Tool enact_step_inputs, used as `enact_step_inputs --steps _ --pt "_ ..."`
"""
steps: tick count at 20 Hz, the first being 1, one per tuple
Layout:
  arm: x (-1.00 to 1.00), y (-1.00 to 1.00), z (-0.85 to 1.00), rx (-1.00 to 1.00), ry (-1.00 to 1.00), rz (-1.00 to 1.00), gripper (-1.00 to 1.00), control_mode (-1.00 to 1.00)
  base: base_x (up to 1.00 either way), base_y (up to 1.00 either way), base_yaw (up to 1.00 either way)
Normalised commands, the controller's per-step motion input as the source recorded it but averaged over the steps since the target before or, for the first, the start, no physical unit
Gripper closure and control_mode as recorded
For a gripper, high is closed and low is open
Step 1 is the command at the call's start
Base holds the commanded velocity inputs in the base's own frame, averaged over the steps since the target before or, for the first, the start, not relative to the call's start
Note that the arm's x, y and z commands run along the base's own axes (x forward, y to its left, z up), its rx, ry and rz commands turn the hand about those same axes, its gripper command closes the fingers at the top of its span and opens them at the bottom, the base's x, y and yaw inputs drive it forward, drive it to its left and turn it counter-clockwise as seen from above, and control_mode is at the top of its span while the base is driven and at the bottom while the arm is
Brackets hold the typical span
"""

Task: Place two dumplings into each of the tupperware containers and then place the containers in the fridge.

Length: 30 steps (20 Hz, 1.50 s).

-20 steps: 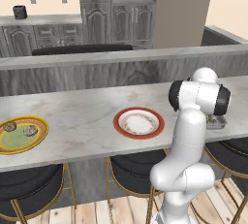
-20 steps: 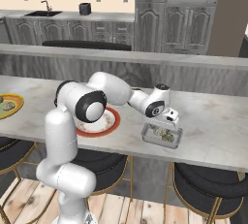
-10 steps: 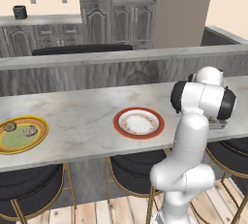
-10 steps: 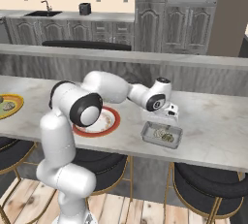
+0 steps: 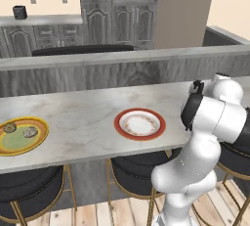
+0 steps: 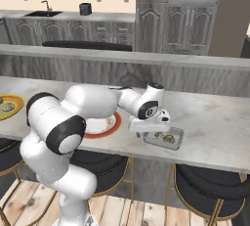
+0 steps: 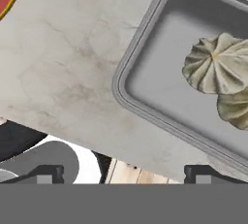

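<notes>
**Gripper poised over a filled container at the front edge of the counter.**

We see the gripper (image 6: 152, 124) low above a grey container (image 6: 164, 138) that sits by the counter's (image 6: 210, 122) front edge, just right of the red-rimmed plate (image 6: 100, 124); in the hand view its two fingertips (image 7: 48, 173) stand wide apart with nothing between them, one level with the container's (image 7: 160, 72) near rim, the other over bare counter. Two dumplings (image 7: 215, 65) lie touching near the middle of this container, so we judge it fully loaded and ready to be carried to the fridge. The remaining two dumplings (image 5: 30, 131) rest on the yellow-rimmed plate (image 5: 22, 135) near the counter's far left end, well apart, presumably awaiting the second container.
</notes>
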Motion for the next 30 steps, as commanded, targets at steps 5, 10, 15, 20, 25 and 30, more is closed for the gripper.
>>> enact_step_inputs --steps 5,10,15,20,25,30 --pt "0.48 0.42 0.0 0.01 -0.09 0.34 -1.0 -1.0 0.0 0.0 0.0" --pt "0.75 -0.52 -0.02 0.09 -0.12 0.25 -1.0 -1.0 0.0 0.0 0.0" --pt "0.28 -0.1 -0.27 0.01 0.01 0.16 -1.0 -1.0 0.0 0.0 0.0" --pt "0.31 0.17 -0.5 -0.02 0.11 0.11 -1.0 -1.0 0.0 0.0 0.0" --pt "0.32 -0.14 -0.3 -0.01 0.06 0.14 -1.0 -1.0 0.0 0.0 0.0" --pt "0.02 -0.21 -0.19 0.0 0.0 0.06 -1.0 -1.0 0.0 0.0 0.0"
